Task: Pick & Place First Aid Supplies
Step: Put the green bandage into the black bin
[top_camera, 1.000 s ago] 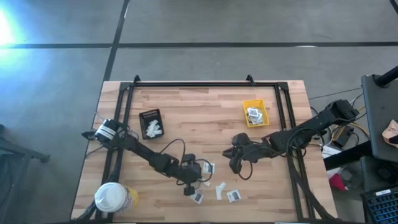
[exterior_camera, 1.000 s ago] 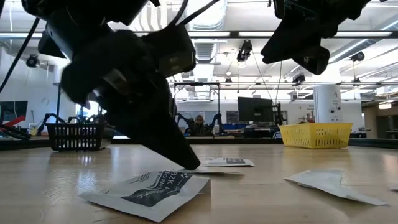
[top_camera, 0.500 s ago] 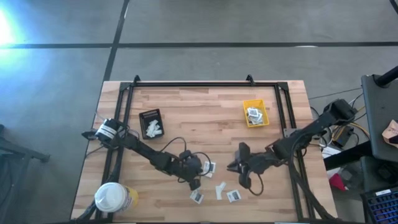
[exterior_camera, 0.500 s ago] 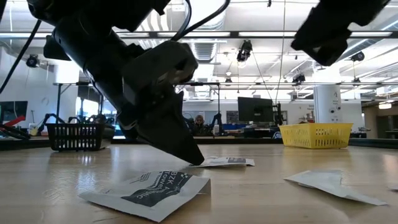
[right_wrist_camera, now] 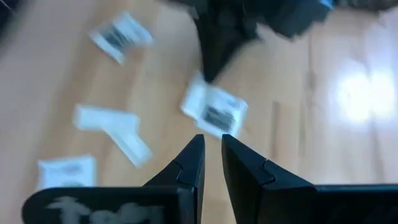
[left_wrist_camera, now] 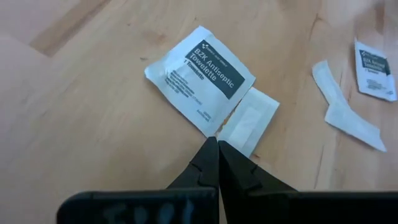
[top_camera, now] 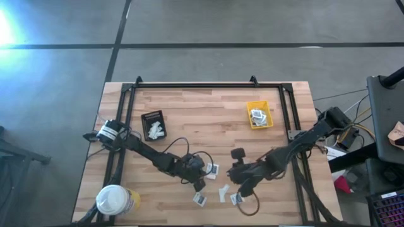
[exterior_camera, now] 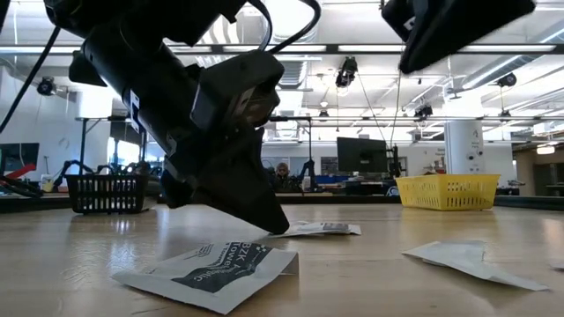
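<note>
Loose first aid supplies lie on the wooden table near its front edge. A white antiseptic packet with a dark centre overlaps a small pale strip. Another packet, a bent strip and one more packet lie nearer the front. My left gripper is shut, its tips down at the first packet's corner. My right gripper hangs above the table just right of these packets, narrowly open with nothing in it. My left gripper comes down slanting from the table's left, its shut fingertips at table level. They meet the spot where the packet's near corner overlaps the strip. Both lie flat on the table; which of the two the tips rest on, I cannot tell.
A yellow bin holding several packets stands at the back right, and a black tray with white packets at the back left. A round white-lidded tub sits at the front left corner. A black frame rail borders the table.
My right gripper has travelled from the table's right middle toward the near edge, up to the loose packets, rolling as it went. My left gripper has rolled about its own line with its tips staying at the packet. The packets have not moved.
</note>
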Tool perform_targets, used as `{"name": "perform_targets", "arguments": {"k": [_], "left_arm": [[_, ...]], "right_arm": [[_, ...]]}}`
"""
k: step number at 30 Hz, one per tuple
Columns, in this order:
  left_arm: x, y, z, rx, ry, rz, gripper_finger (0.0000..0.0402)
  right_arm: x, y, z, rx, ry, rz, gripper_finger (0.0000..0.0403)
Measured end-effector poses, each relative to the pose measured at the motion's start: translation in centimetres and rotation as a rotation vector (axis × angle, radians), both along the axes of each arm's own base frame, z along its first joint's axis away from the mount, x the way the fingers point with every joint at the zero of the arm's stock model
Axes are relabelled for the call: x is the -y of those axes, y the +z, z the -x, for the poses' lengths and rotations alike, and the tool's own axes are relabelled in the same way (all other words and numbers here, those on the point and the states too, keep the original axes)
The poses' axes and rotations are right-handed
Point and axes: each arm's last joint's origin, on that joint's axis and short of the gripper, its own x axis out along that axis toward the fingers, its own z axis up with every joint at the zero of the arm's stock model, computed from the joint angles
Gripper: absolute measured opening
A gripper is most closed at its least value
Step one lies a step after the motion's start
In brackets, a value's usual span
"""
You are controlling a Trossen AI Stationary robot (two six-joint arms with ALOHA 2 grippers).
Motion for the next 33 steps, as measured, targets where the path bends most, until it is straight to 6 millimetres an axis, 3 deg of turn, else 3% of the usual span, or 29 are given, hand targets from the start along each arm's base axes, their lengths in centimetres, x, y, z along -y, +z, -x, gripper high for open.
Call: {"name": "perform_targets", "arguments": {"k": [6,14,22,33], "left_arm": [[0.2,0.0,0.1,-0.020,0.000,0.080,0.0001],[0.2,0.0,0.1,-0.024,0.013,0.098,0.0001],[0.2,0.0,0.1,-0.026,0.036,0.119,0.0001],[0.2,0.0,0.1,-0.024,0.073,0.142,0.0001]], "right_arm": [[-1.5,-1.6,-1.4,-0.153,0.041,0.161,0.0045],[-3.8,-3.4,-3.7,-0.193,0.135,0.237,0.0038],[-4.9,-4.4,-5.3,-0.205,0.189,0.272,0.0038],[-5.8,-7.6,-7.6,-0.271,0.234,0.331,0.0057]]}}
